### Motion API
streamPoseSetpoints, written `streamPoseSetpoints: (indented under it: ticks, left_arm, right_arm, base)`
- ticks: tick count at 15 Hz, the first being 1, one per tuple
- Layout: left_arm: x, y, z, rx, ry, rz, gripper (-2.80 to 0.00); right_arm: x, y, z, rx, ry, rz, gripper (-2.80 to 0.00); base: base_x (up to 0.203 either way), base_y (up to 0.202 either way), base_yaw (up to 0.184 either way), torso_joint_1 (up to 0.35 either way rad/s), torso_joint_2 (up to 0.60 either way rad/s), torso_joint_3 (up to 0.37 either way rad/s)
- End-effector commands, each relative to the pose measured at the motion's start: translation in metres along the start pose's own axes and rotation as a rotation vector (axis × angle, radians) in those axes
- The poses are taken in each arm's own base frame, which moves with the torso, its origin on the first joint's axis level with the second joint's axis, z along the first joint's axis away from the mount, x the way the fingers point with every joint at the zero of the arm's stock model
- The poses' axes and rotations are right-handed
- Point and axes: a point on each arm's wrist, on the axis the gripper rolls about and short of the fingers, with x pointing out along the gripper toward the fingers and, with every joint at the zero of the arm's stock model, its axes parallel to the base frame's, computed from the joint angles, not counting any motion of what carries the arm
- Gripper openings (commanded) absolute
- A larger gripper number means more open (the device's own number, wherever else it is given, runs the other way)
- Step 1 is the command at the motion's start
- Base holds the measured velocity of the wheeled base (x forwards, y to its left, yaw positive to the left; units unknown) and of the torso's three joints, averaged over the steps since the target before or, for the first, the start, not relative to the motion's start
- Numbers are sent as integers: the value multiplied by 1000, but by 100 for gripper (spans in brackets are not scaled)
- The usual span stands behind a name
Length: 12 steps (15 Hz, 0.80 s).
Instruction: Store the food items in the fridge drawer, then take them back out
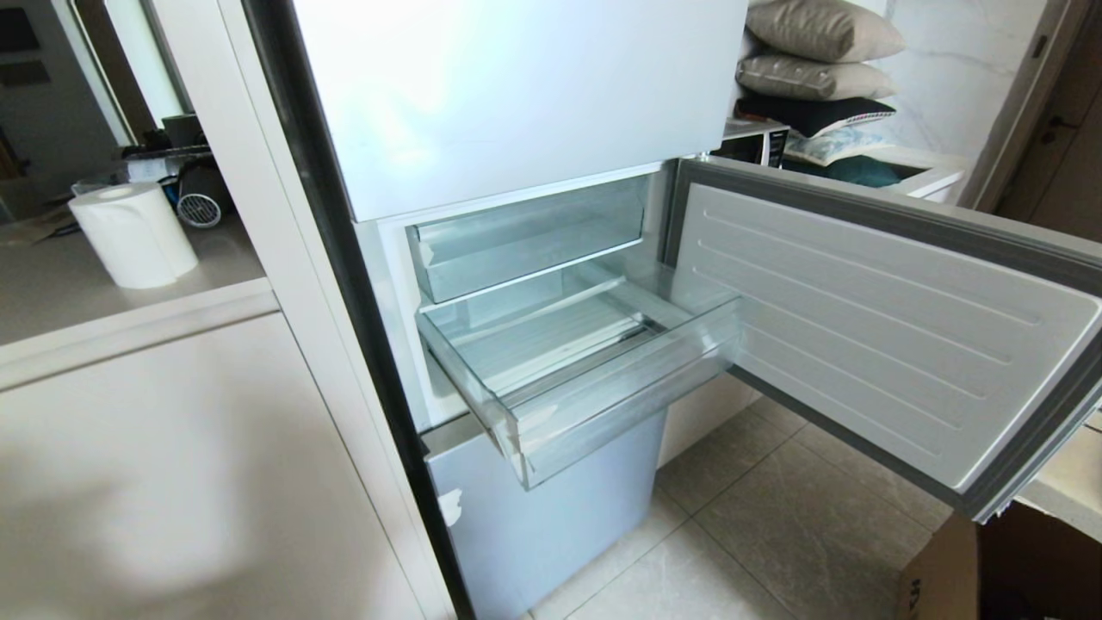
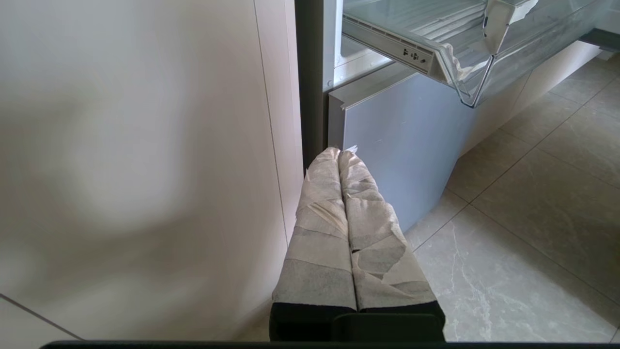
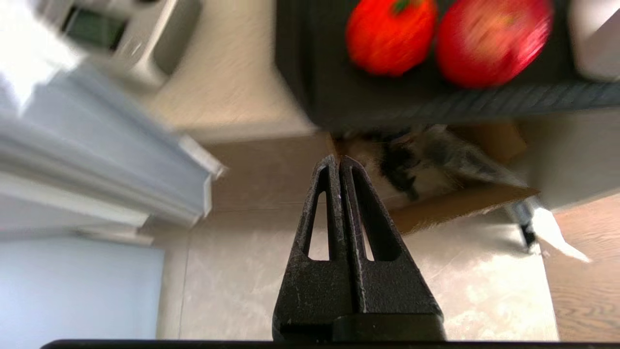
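Head view: fridge drawer (image 1: 585, 379) pulled out at centre frame, clear plastic w/ ribbed floor, nothing in it. A second clear drawer (image 1: 525, 237) sits pushed in just above. Fridge door (image 1: 887, 327) swung open across the right half. Paper towel roll (image 1: 133, 234) on a counter at upper left, cardboard box (image 1: 1007, 568) at lower right corner. Neither arm shows here.

Left wrist view only: left gripper (image 2: 340, 154), fingers wrapped in pale tape and pressed together, nothing between them, at lower centre beside the white cabinet panel (image 2: 145, 169). Drawer's front corner is at upper right, seen from below.

Right wrist view only: the food items, orange-red fruit (image 3: 391, 35) and glossy red fruit (image 3: 494, 39), side by side on a dark tray (image 3: 436, 99) along the top edge, not in the drawer. Right gripper (image 3: 340, 160), bare black fingers together, empty, at centre below the tray, apart from both fruits. View is blurred.
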Motion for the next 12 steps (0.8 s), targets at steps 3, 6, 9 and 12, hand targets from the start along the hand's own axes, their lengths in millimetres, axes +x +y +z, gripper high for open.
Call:
streamPoseSetpoints:
  ticks: [3,6,9,12]
  left_arm:
    - [0,0,0,0,-1,0,-280]
    - [0,0,0,0,0,0,-280]
    - [0,0,0,0,-1,0,-280]
    - [0,0,0,0,1,0,-280]
  right_arm:
    - [44,-28,9,-24,19,-100,-280]
    - [56,-37,10,-43,37,-129,0]
    - [66,-50,9,-77,59,-167,0]
    - [70,-62,9,-110,62,-198,0]
  base:
    - [0,0,0,0,0,0]
    - [0,0,0,0,0,0]
    - [0,0,0,0,0,0]
    - [0,0,0,0,0,0]
